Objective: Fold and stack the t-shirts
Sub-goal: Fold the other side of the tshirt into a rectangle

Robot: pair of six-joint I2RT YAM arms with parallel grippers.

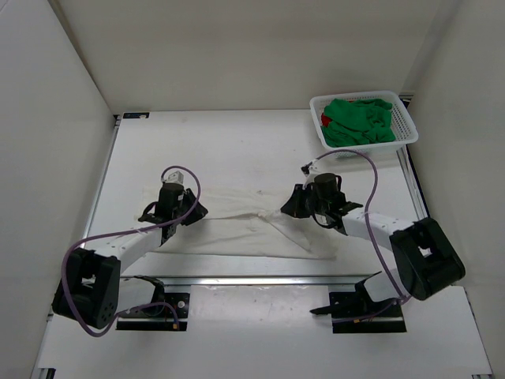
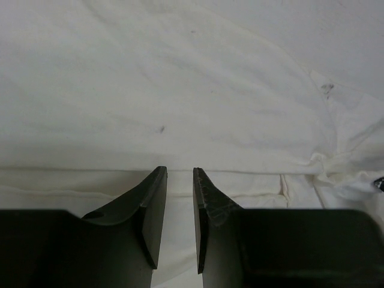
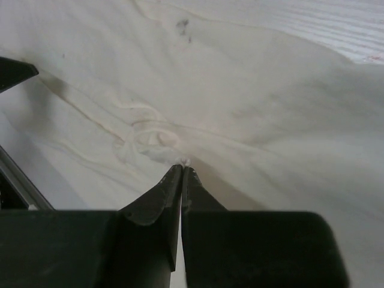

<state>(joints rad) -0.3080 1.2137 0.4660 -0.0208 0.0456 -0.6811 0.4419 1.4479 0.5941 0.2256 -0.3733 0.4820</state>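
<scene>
Top view, cream-white t-shirt (image 1: pixel 237 233) spread along the surface's (image 1: pixel 237 142) near edge between left hand (image 1: pixel 163 229) and right hand (image 1: pixel 286 207), green t-shirt (image 1: pixel 359 118) and red t-shirt (image 1: pixel 326 121) in far-right-corner basket (image 1: pixel 406 126), left wrist, fingers (image 2: pixel 153 204) slightly apart over the shirt, right wrist, fingertips (image 3: pixel 174 180) clamped on its puckered fold.

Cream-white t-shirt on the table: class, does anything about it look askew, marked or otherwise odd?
Yes. The cream-white t-shirt does not lie flat: its creases gather into a tight pucker at the shut tips of the right gripper. Small dark specks mark the cloth farther off, like stains.
</scene>
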